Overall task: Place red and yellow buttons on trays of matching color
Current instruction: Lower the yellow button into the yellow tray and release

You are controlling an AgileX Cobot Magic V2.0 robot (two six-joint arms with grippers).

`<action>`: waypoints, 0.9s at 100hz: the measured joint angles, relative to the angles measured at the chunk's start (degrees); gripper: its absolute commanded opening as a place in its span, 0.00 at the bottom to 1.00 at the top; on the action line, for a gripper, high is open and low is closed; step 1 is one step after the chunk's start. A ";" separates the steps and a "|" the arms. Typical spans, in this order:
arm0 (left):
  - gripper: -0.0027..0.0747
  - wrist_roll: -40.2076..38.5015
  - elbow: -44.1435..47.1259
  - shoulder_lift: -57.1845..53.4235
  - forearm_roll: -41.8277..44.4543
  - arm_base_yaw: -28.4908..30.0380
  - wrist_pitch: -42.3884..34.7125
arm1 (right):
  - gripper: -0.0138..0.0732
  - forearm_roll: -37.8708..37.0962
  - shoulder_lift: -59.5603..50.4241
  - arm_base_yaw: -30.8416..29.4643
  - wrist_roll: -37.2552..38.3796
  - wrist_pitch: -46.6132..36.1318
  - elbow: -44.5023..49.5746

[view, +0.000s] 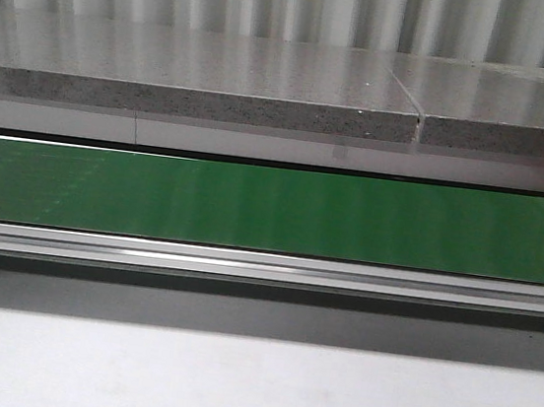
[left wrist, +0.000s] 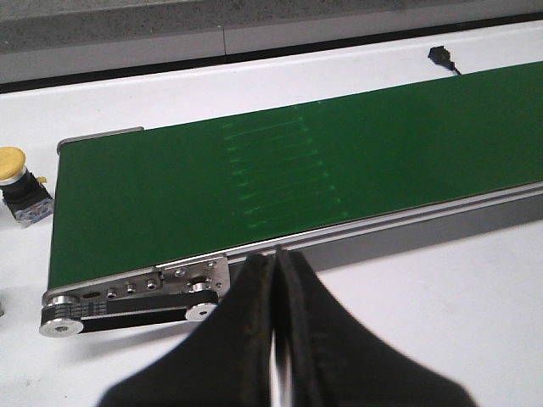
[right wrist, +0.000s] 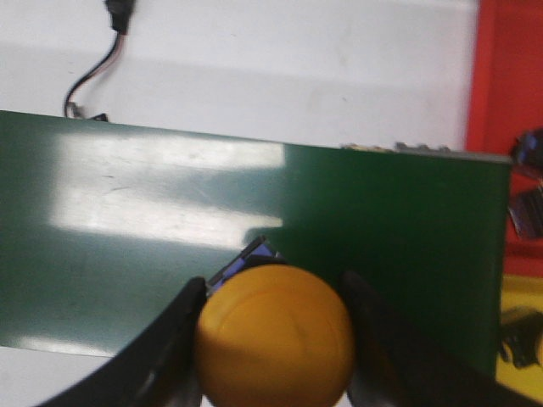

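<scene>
Over the green conveyor belt (right wrist: pixel 170 220), the yellow button (right wrist: pixel 273 335) sits clamped between the right gripper (right wrist: pixel 271 339) fingers, with the yellow tray (right wrist: pixel 519 339) peeking in at the belt's end beside the red tray (right wrist: pixel 509 68). I'd carry it level past the belt's end, over the yellow surface, then lower before letting go so it doesn't roll. The left gripper (left wrist: pixel 277 280) has its fingers pressed together on nothing, hanging near the belt's other end, with another yellow-capped button (left wrist: pixel 19 182) sitting on the white table (left wrist: pixel 441 314) by that end.

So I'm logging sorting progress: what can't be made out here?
- Front view: both arms and the yellow tray lie outside the frame; only a corner of the red tray shows.
- Right wrist view: red tray and yellow tray cut by the edge; the items there are blurred.
- Right tool: yellow button hides its own base.
</scene>
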 measured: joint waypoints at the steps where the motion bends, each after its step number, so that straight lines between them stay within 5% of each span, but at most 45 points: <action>1: 0.01 0.00 0.00 0.00 0.00 0.00 0.00 | 0.27 0.00 -0.12 -0.26 0.40 0.00 0.47; 56: 0.01 0.00 0.00 0.00 0.00 0.00 0.00 | 0.27 -0.23 -3.67 -24.67 7.88 -0.45 14.55; 90: 0.01 0.00 0.00 0.00 0.00 0.00 0.00 | 0.27 -0.28 -3.67 -34.76 11.82 -9.08 23.36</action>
